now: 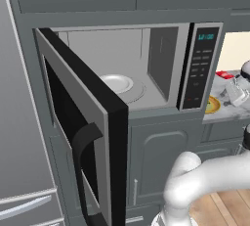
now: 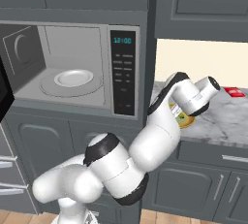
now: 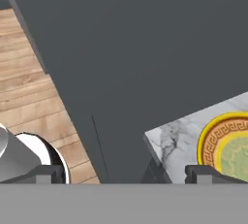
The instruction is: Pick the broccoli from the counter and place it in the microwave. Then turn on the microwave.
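The microwave [image 1: 161, 68] stands open, its door [image 1: 83, 122] swung out to the left. A white plate [image 2: 73, 77] lies on the turntable inside. Its black button panel [image 2: 122, 72] shows a teal display. The arm reaches right over the left end of the grey marbled counter [image 2: 218, 116]. My gripper [image 3: 127, 172] hangs open above the counter's corner [image 3: 174, 138], fingertips [image 3: 208, 172] wide apart with nothing between them. The broccoli is hidden from view.
A round yellow-orange dish [image 3: 227, 145] with a greenish centre sits on the counter by the right fingertip, also the dish [image 1: 212, 105] beside the microwave. A red item [image 2: 234, 92] lies at the counter's back. Dark cabinets below, wooden floor [image 3: 29, 97], grey fridge [image 1: 19, 137] at left.
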